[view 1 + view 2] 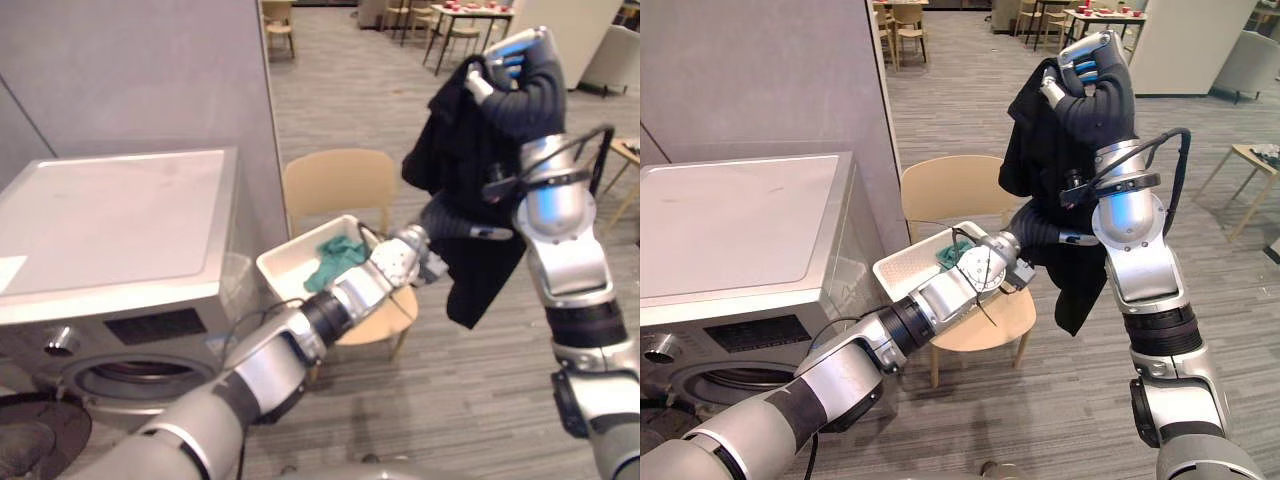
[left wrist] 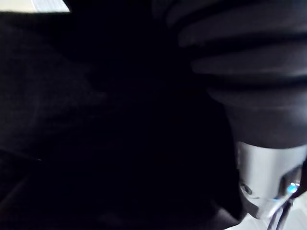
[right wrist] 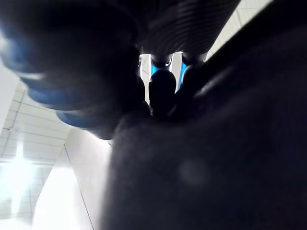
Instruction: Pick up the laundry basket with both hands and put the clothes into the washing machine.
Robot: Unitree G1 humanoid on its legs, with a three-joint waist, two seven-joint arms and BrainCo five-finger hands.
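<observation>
High up on the right, the right hand (image 1: 508, 58) has its fingers curled tight on a black top (image 1: 480, 270), which hangs down long and loose. Lower down, the left hand (image 1: 447, 220) pokes into the black top, and I cannot tell how its fingers sit because the cloth hides them. Beside it, a white basket (image 1: 285, 268) sits on a tan chair (image 1: 338, 180) with a green cloth (image 1: 335, 262) inside. Next to the chair stands the washing machine (image 1: 110, 225), well apart from the black top, with a grey wall (image 1: 150, 70) behind.
</observation>
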